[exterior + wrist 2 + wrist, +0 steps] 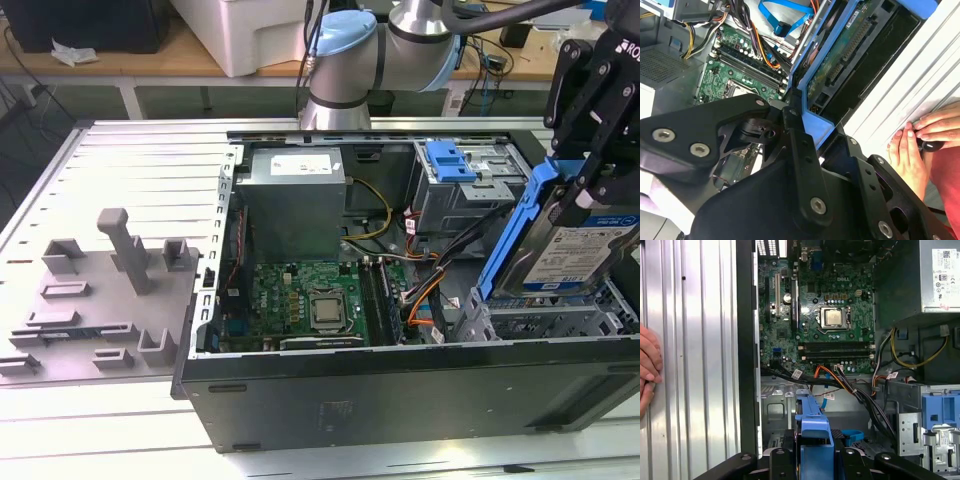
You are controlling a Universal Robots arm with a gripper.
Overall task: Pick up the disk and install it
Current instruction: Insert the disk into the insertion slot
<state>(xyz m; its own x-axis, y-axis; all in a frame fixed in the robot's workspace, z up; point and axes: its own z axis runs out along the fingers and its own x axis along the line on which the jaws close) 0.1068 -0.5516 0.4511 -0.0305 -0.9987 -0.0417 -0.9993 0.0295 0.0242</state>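
Note:
The disk (578,256), a silver drive with a white-and-blue label in a blue carrier bracket, hangs tilted at the exterior view's right. It is over the silver bay (540,318) in the open computer case's front corner. My black gripper (588,188) is shut on its upper edge. In the second wrist view the disk's green circuit-board underside (840,55) faces the camera, and the gripper (812,126) clamps the blue bracket. The first wrist view has the bracket's blue edge (813,424) between the gripper (813,456) fingers, above the case floor.
The case holds a grey power supply box (295,195), a green motherboard (310,295), loose cables (430,285) and a drive cage with a blue tab (450,160). A grey fixture plate (100,290) lies at the exterior view's left. A person's hand (920,135) rests on the table beside the case.

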